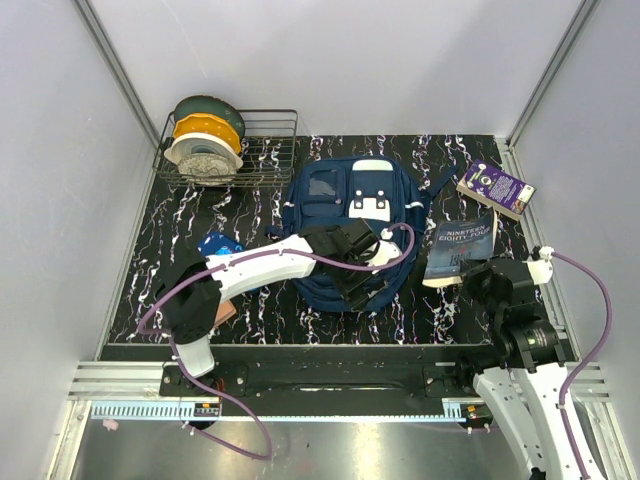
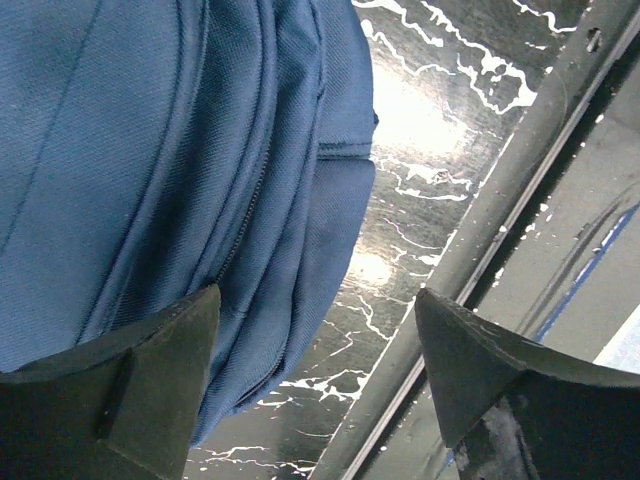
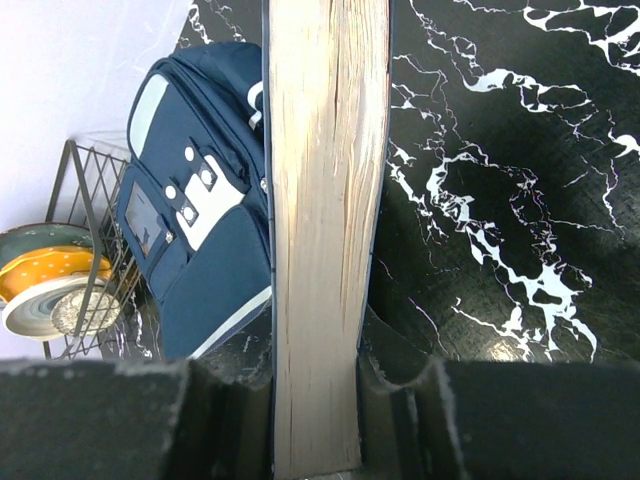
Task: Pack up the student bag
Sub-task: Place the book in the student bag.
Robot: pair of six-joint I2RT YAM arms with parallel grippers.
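The left arm stretches from its base across the black marbled table [image 1: 260, 300] to the near end of the bag [image 1: 350, 215], which lies flat in the middle of the table with its pocket side up. The left gripper [image 1: 372, 283] hangs over the bag's near edge with its jaws wide apart. In the left wrist view one finger [image 2: 150, 385] sits against the blue fabric and zip seam, while the other finger [image 2: 500, 375] stands clear over the table's edge. The right arm is folded at the right side, and the right gripper [image 3: 315, 400] is clamped on a book [image 3: 325, 200], held on edge with its pages facing the camera.

The left arm covers part of the bag's near half, and a small pinkish thing under its elbow is too hidden to make out. A small blue pouch [image 1: 218, 244] peeks out beside that arm.

The held book's cover reads "NINETEEN EIGHTY-FOUR" in the top view. A purple book [image 1: 495, 188] lies at the far right, its lettering too small to read. Plates [image 1: 205, 140] stand in a wire rack [image 1: 275, 130] at the far left.
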